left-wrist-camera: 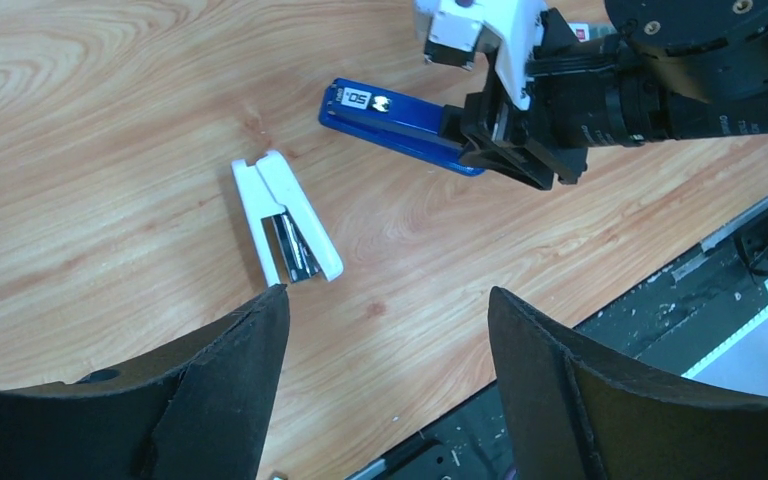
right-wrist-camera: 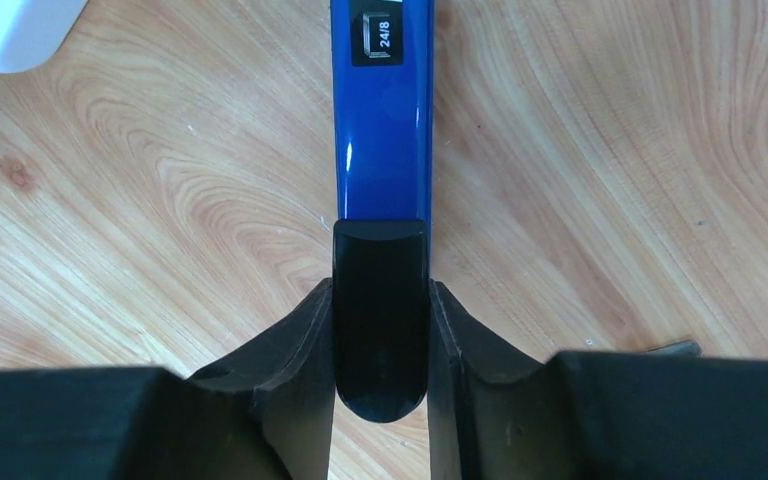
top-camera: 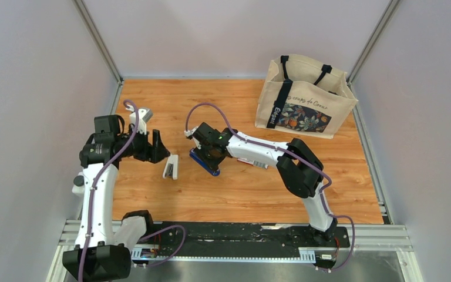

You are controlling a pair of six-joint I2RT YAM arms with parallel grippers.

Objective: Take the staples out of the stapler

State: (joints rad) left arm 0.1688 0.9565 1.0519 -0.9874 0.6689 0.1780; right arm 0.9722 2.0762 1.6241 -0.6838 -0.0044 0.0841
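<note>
The dark-blue stapler (top-camera: 204,161) lies flat on the wooden table near the middle. In the right wrist view its blue top (right-wrist-camera: 382,130) bears a "24/8" label, and its black rear end sits between my right fingers. My right gripper (top-camera: 212,154) is shut on that black end, both pads touching its sides. In the left wrist view the stapler (left-wrist-camera: 390,118) lies beyond the white stapler, with the right gripper on its right end. My left gripper (top-camera: 160,147) is open and empty, hovering just left of the white stapler; its fingers (left-wrist-camera: 230,390) stand wide apart.
A white stapler (top-camera: 171,167) lies on the table between the two grippers, also in the left wrist view (left-wrist-camera: 285,220). A beige tote bag (top-camera: 305,97) with a floral print stands at the back right. Grey walls enclose the table.
</note>
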